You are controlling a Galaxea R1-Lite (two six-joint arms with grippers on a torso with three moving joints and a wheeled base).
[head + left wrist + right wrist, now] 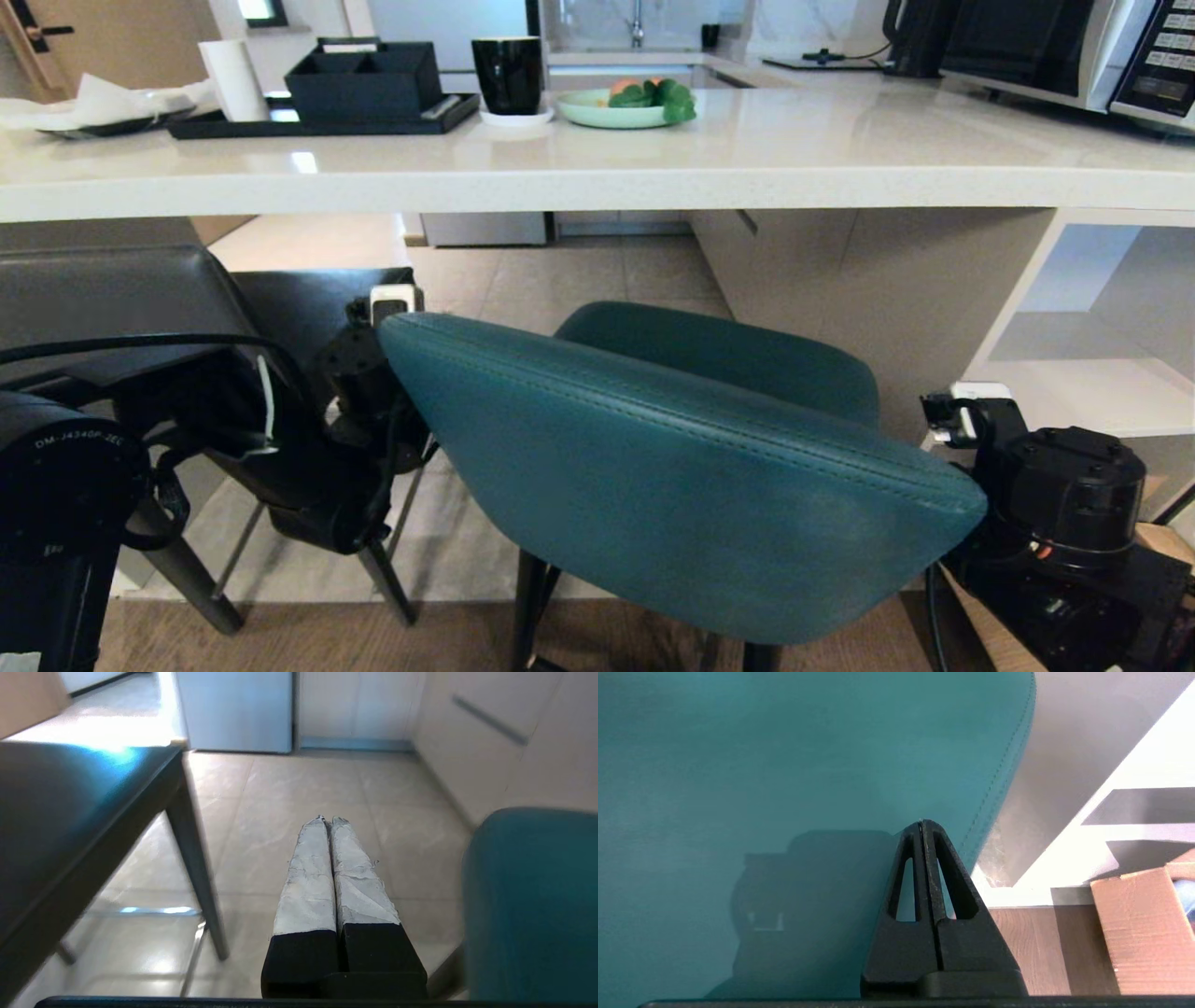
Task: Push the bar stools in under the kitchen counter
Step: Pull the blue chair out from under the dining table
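Observation:
The teal bar stool point(672, 485) stands in front of me, its curved back close and its seat point(728, 355) partly under the white kitchen counter point(597, 177). The black leather bar stool point(112, 299) stands to its left, its seat also partly under the counter. My left gripper point(328, 820) is shut and empty, hanging over the tile floor in the gap between the black stool point(70, 812) and the teal stool point(532, 896). My right gripper point(922, 823) is shut, its tip at the back of the teal stool point(784, 765) near that back's right edge.
On the counter are a black tray point(327, 117), a black mug point(509, 73), a green plate of fruit point(616, 110) and a microwave point(1064, 47). A cardboard box point(1143, 928) sits on the wood floor to the right. Cabinets point(467, 728) line the far side.

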